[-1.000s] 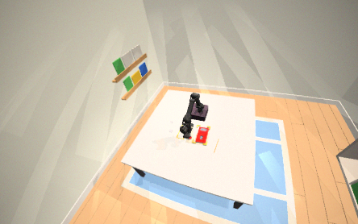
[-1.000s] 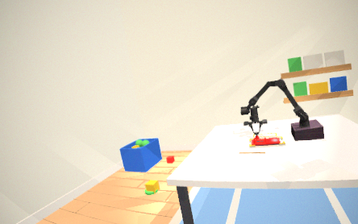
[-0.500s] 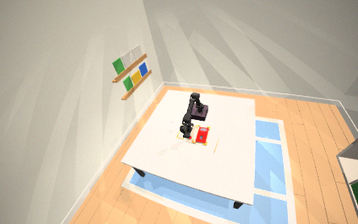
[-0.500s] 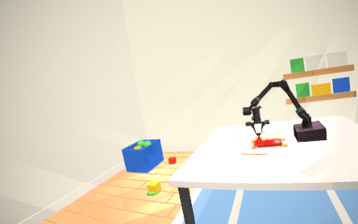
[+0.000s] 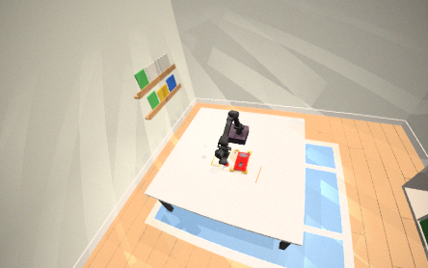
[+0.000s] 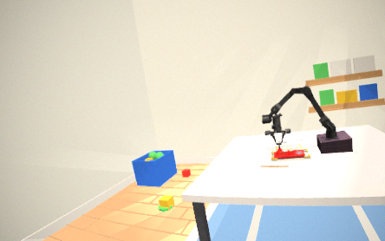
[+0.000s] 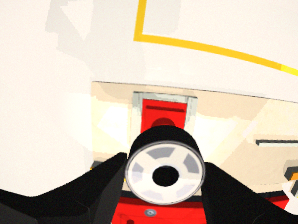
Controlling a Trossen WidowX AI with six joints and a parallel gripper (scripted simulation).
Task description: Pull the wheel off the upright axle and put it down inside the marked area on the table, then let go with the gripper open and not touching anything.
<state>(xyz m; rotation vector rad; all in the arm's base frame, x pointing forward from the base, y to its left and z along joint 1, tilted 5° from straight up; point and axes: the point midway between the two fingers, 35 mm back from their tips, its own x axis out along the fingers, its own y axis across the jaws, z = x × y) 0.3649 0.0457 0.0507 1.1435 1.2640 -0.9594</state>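
Note:
The wheel (image 7: 165,136), a black tyre with a white and grey hub, is between the two dark fingers of my gripper (image 7: 165,165) (image 5: 225,164) (image 6: 279,148), low in the wrist view. The gripper is shut on it. The hub's centre looks dark; whether the axle is in it cannot be told. Behind the wheel lie a beige panel (image 7: 112,95) and a red block (image 7: 165,106) in a pale frame. The marked area's yellow outline (image 7: 141,37) crosses the top of the wrist view, beyond the panel. The wheel is too small to make out in the top and exterior views.
A red piece with yellow corners (image 5: 241,163) (image 6: 291,153) is beside the gripper on the white table (image 5: 275,202) (image 6: 260,186). A thin orange strip (image 5: 258,174) (image 6: 274,166) lies near it. The dark arm base (image 5: 239,135) (image 6: 335,143) stands further back. A dark bar (image 7: 275,143) shows at right.

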